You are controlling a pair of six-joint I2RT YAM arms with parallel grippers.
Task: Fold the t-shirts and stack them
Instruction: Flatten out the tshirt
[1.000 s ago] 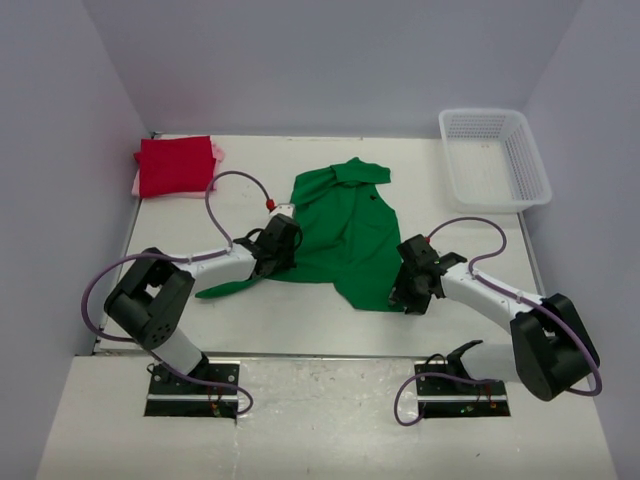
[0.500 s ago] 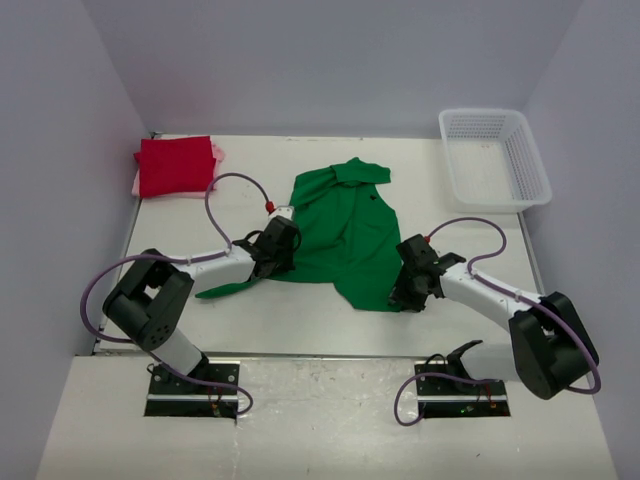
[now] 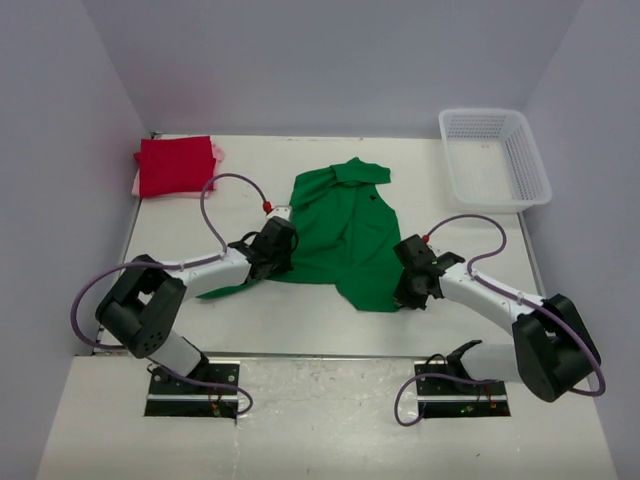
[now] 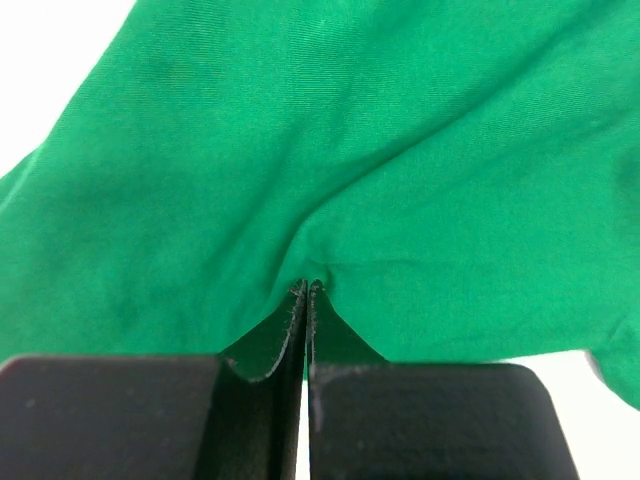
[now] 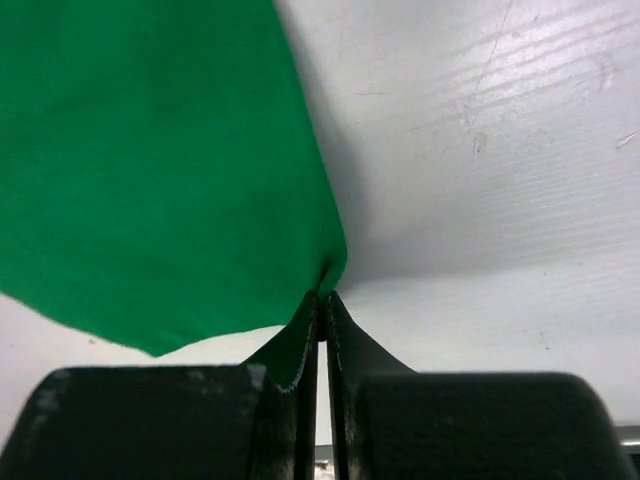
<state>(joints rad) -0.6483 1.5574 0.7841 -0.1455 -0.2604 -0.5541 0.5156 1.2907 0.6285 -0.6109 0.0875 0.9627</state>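
Observation:
The green t-shirt (image 3: 345, 232) lies spread and rumpled in the middle of the table. My left gripper (image 3: 274, 250) is shut on its near left part, and the cloth (image 4: 330, 160) is pinched between the jaws in the left wrist view. My right gripper (image 3: 408, 287) is shut on its near right hem corner, where the cloth (image 5: 150, 190) puckers at the fingertips. The red t-shirt (image 3: 174, 165) lies folded at the far left on top of the pale pink t-shirt (image 3: 218, 152), of which only an edge shows.
A white mesh basket (image 3: 494, 157) stands at the far right. Purple cables loop above both arms. Walls enclose the table at the left, back and right.
Both grippers have shifted slightly, the left keeping hold of the green t-shirt and the right closing on it. The left arm's elbow has moved left, and the shirt's near left part has been drawn a little inward.

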